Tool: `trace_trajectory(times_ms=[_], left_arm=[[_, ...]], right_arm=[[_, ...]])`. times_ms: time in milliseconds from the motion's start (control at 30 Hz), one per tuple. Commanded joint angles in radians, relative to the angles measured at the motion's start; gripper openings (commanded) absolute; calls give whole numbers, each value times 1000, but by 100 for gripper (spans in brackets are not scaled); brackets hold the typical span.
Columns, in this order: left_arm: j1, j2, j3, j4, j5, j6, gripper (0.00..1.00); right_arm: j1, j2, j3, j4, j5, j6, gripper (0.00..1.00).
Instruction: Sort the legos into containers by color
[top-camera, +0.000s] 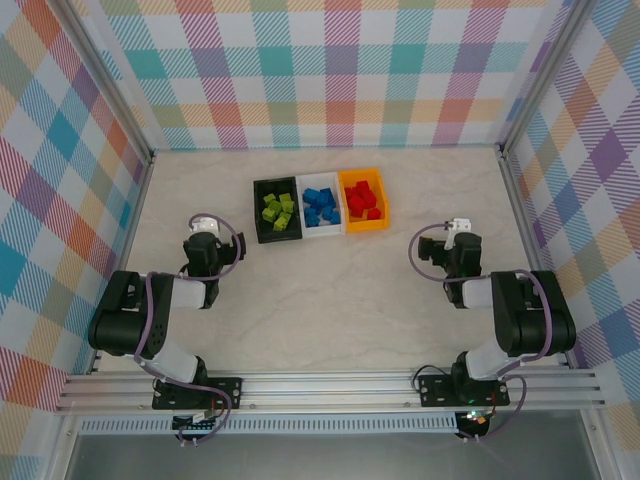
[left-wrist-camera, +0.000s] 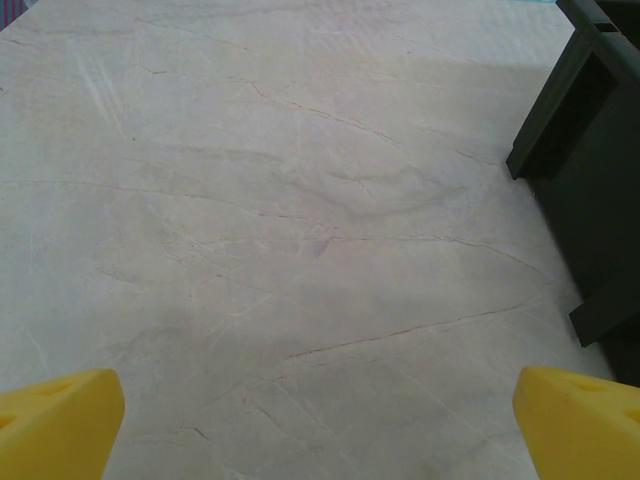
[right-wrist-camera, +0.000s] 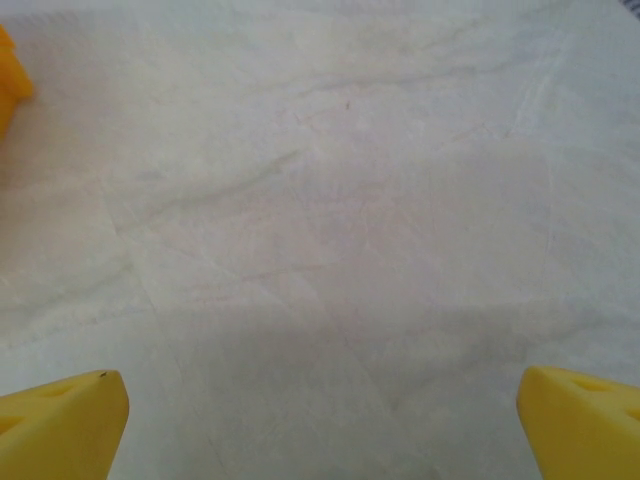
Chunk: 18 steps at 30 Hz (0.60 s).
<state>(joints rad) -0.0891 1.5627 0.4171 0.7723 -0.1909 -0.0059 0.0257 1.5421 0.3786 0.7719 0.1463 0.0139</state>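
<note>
The sorting looks finished, or very nearly so. Three containers stand side by side, touching, at the middle of the bench (top-camera: 330, 300), towards its far side. The black bin (top-camera: 258, 210) on the left holds the lime green legos (top-camera: 279, 211), the white bin (top-camera: 322, 233) in the middle holds the blue legos (top-camera: 320, 205), and the orange bin (top-camera: 384, 200) on the right holds the red legos (top-camera: 362, 199). Every brick that can be made out from above lies in a bin with its own colour. The overhead view is too coarse to count them, though, or to rule out a stray one mixed in.

Both arms sit folded back near their bases, well apart from the bins. The left fingers (left-wrist-camera: 60, 415) are spread wide over bare bench and hold nothing, with the black bin's wall off to their right. The right fingers (right-wrist-camera: 60, 420) are likewise wide apart and empty, and a sliver of orange at the left edge of that view is probably the orange bin's corner. By this judgement nothing remains to be picked up, and at most a final check of the bins is left.
</note>
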Motion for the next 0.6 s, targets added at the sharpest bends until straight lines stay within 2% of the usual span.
trace_trajectory(times_ms=[0,567], left_arm=[[8,-1,-6,47,12,14,100],[7,0,-3,44,13,16,100]], right_arm=[[-6,-8,27,67,-76,17,100],[-5,-10,21,75,-74,15,100]])
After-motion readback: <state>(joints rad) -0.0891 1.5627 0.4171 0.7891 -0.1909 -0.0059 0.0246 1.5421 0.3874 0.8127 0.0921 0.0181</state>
